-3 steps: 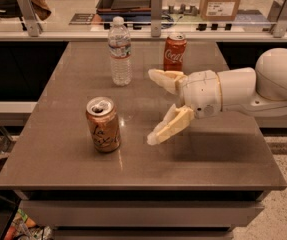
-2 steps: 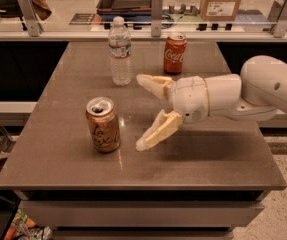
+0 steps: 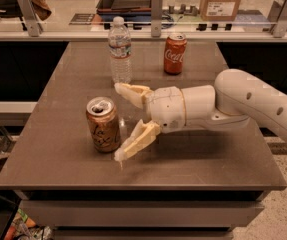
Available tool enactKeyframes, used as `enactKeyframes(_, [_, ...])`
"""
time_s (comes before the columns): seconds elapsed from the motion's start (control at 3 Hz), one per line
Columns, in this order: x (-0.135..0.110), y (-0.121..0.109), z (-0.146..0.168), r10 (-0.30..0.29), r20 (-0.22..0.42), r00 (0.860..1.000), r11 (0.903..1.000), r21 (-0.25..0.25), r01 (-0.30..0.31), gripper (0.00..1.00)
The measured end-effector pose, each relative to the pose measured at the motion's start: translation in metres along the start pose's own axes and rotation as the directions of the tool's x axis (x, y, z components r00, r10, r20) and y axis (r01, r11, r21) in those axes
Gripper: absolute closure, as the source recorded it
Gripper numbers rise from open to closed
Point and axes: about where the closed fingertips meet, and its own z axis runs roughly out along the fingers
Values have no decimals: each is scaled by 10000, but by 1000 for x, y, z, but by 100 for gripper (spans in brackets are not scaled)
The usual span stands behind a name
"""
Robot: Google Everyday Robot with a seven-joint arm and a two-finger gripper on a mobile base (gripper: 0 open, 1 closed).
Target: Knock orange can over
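orange can (image 3: 103, 126) stands upright, just beside the gripper (image 3: 119, 123) at its 9 o'clock. fingers spread wide, holding nothing; contact with the can appears absent, though unclear. step in hand: approach. next move calls for a push toward 9 o'clock, high on the can.

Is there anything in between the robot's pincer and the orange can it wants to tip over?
No, nothing visible. The open pincer sits just right of the pale orange-gold metal can, with only bare brown tabletop between them. The clear plastic water bottle and red Coca-Cola can stand farther back.
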Motion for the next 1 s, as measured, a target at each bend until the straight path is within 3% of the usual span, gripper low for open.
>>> enactKeyframes(0.33, [1, -1, 22, -45, 400, 9992, 9998, -204, 54, 0])
enactKeyframes(1.0, [15, -3, 57, 98, 1040, 9945, 9978, -662, -30, 42])
